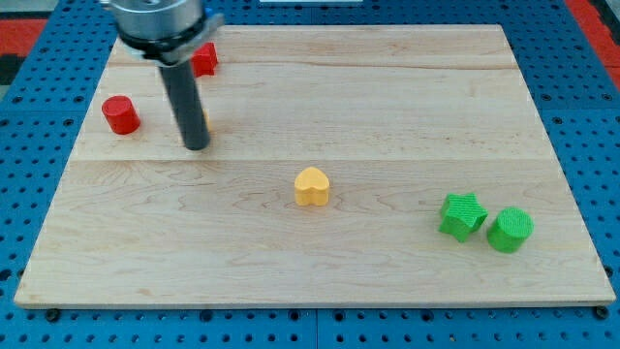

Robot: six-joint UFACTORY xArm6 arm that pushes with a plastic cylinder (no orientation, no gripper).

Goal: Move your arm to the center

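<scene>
My tip (196,145) rests on the wooden board (387,87) in its upper left part. The dark rod rises from it to the arm at the view's top. A sliver of an orange-yellow block (206,123) shows just behind the rod, mostly hidden by it. A red cylinder (121,115) lies to the left of the tip. Another red block (204,59) lies above it, partly hidden by the arm. A yellow heart-shaped block (312,186) lies near the board's middle, to the lower right of the tip.
A green star-shaped block (462,215) and a green cylinder (510,230) sit side by side at the lower right. The board lies on a blue pegboard surface (581,145).
</scene>
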